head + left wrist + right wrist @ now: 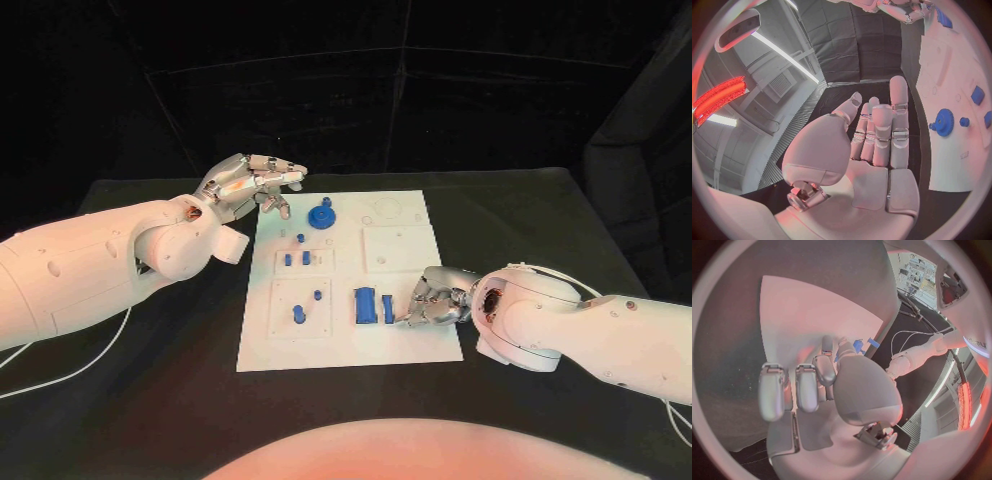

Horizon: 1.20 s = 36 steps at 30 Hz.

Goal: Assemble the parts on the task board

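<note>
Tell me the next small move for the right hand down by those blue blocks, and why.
Probably draw the closed right hand back a little from the blue blocks, leaving them on the board. Its fingers sit right beside the two blue blocks at the near edge of the task board, though whether they grip one yet cannot be told. The left hand hovers open off the board's far corner, out of the way.

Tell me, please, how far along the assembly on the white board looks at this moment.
Early to midway, as far as I can judge. A blue gear already sits at the task board's far end, and small blue pieces stand in the left panels. The right hand is working at the upright blue blocks; whether it grips one is unclear. The left hand hovers empty. The upper right-side panels remain bare.
</note>
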### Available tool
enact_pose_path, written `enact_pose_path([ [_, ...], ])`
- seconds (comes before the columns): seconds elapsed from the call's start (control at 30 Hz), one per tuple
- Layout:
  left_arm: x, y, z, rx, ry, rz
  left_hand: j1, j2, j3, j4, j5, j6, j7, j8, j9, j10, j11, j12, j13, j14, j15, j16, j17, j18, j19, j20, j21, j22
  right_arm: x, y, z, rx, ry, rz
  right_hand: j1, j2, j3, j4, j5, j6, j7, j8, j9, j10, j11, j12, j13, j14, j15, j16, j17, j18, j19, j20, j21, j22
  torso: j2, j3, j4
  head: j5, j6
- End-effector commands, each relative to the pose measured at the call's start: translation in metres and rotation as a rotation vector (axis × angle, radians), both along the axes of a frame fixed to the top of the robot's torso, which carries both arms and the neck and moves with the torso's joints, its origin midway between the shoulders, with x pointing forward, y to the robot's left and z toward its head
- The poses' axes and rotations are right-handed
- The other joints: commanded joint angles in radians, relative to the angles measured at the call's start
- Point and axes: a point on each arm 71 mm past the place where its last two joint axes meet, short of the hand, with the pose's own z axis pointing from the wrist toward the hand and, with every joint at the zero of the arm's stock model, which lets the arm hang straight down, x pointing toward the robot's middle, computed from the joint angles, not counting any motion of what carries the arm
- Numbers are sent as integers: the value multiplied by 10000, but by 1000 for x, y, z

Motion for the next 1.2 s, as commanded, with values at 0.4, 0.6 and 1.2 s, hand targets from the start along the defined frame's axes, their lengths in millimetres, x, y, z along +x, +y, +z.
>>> enact_pose_path([
  [0.4, 1, 0, 2, -242, -217, 43, -54, -73, -100, -7, -68, -80, 4, 77, -11, -110, 22, 35, -30, -142, 12, -31, -145, 132, -28, 43, -59, -18, 0, -12, 31, 5740, -544, -517, 350, 43, -236, -237, 432, -949, 395, -606, -228, -730, 320, -1689, -1040, 301, 205, -1044, -946, 166, -504, 139, -974, 863, -171, -44, -50, -90, 282],
  [0.6, 7, 2, -1, -751, -265, 533, -219, -10, -217, 36, -61, -286, 164, 85, -30, -470, 209, -849, -631, -1408, 212, -2102, -2035, 113, -699, 233, -627, -339, 44, -40, 44, 7801, -1130, -1882, 1005, 187, -95, -617, 368, -1339, 684, -1034, -407, -2532, 527, -5604, -3602, -894, 432, -4355, -4636, 883, -2702, 344, -3697, -1794, -426, -112, -133, -111, 579],
  [1.2, 52, 26, -19, -880, -412, 3131, -142, 401, -140, -113, -69, -41, 329, -1171, -46, 455, 770, -4753, -1340, -2649, 1355, -9217, -4773, 154, -4593, 1536, -4428, -2989, 153, -58, 30, 10132, -1969, -3971, 1640, 268, 293, -1218, -791, -2043, 1361, -2444, -2244, -3726, 1891, -10429, -11315, -3892, 2193, -13584, -11545, 1481, -5789, 2127, -13072, -9439, -915, -176, -139, -61, 1816],
])
